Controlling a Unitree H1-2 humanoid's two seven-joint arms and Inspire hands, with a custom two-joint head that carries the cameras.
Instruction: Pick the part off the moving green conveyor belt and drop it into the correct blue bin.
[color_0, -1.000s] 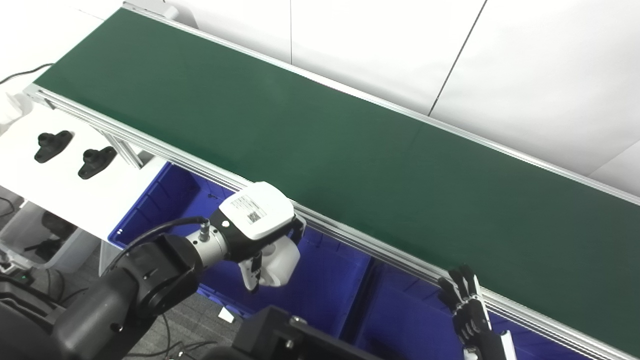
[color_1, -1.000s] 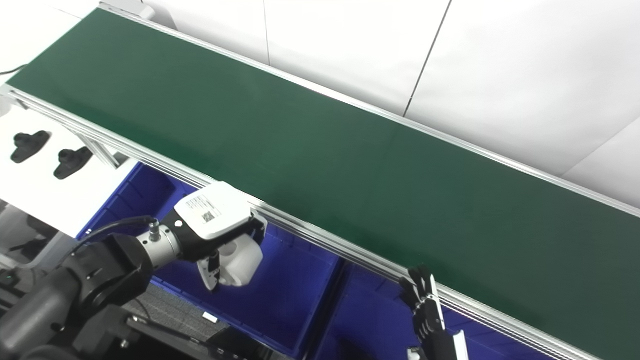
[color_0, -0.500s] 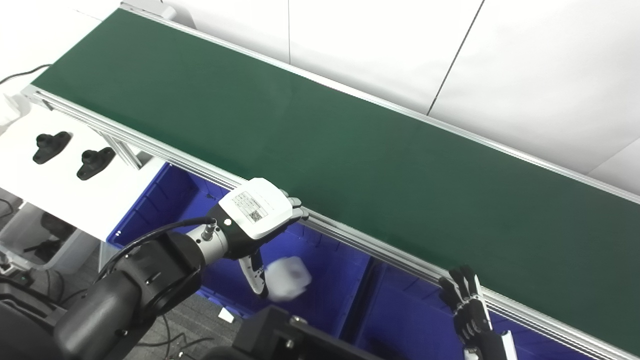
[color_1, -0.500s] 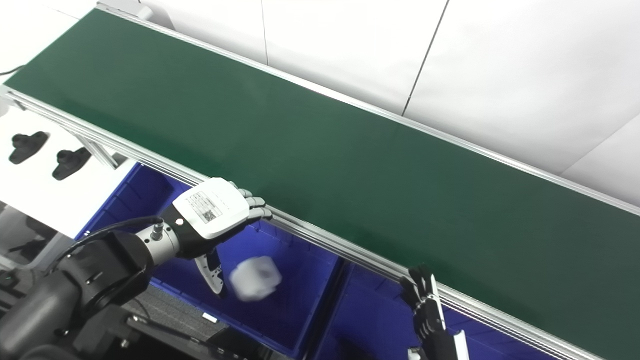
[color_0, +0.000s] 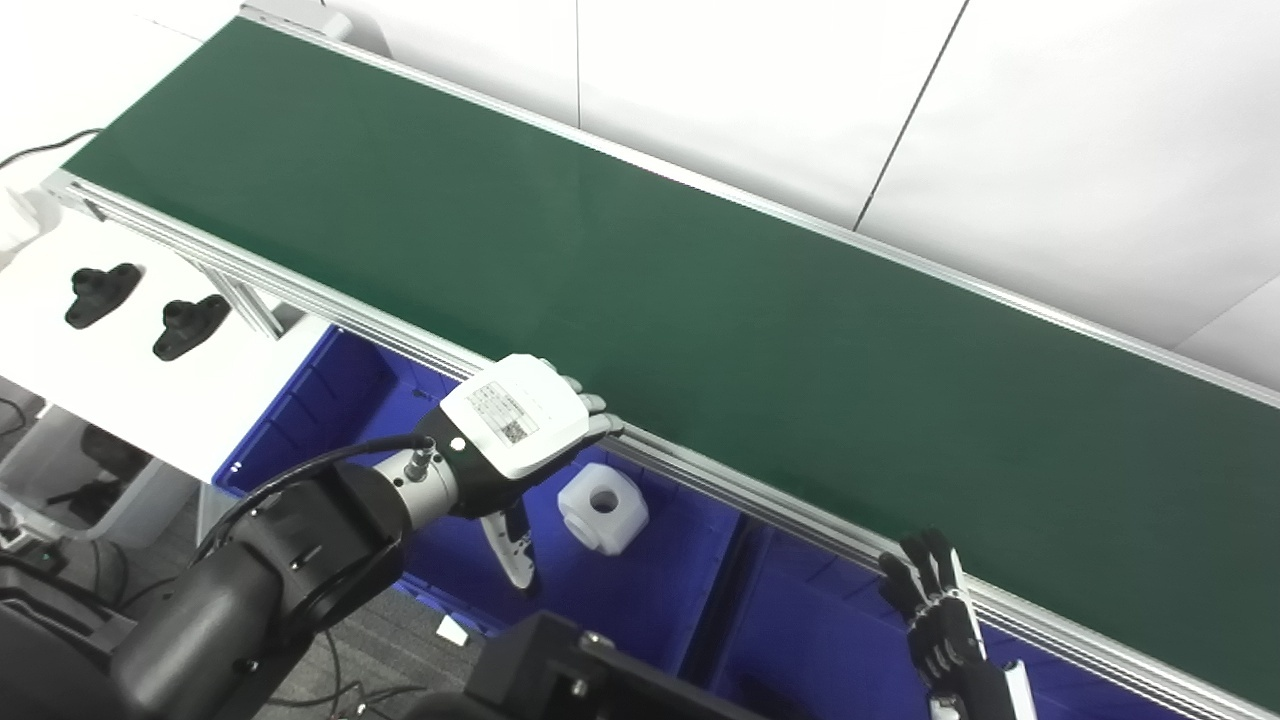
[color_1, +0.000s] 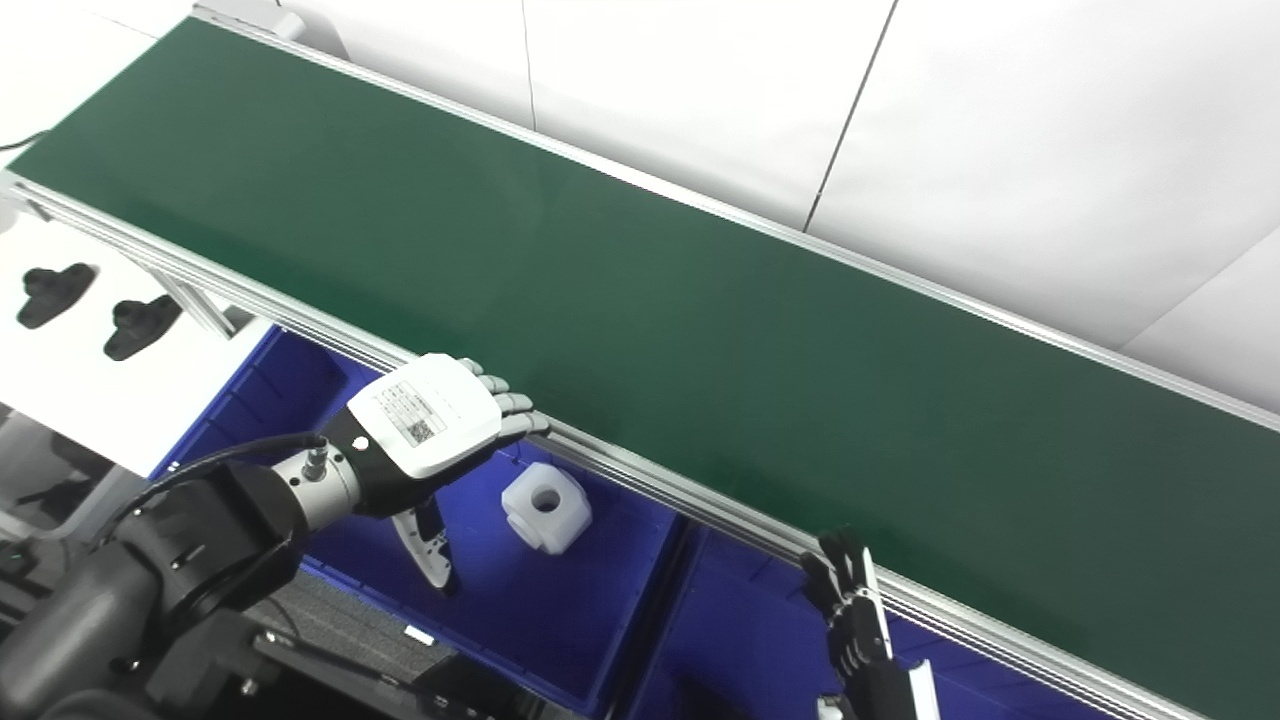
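Right hand (color_0: 935, 625): low beside the belt rail, dark fingers straight and a little apart, holding nothing.
Left hand (color_0: 520, 430): now spread flat and empty; one second ago closed around the part.
Part (color_0: 603, 506): released, lying inside the blue bin (color_0: 660, 590), below the belt rail; drop probably done.
Part shape: white matte plastic block, cut corners, round hole on top.
Bin: smooth blue plastic.
Conveyor belt (color_0: 620, 270): dark green, matte, bare; aluminium rails.
Black parts (color_0: 190, 324): on white shelf, left of belt, untouched.

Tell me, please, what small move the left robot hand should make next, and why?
Probably lift the left robot hand back toward the green conveyor belt. It is open and holds nothing, the white plastic block with a round hole lies inside the blue plastic bin, and the belt carries no part.
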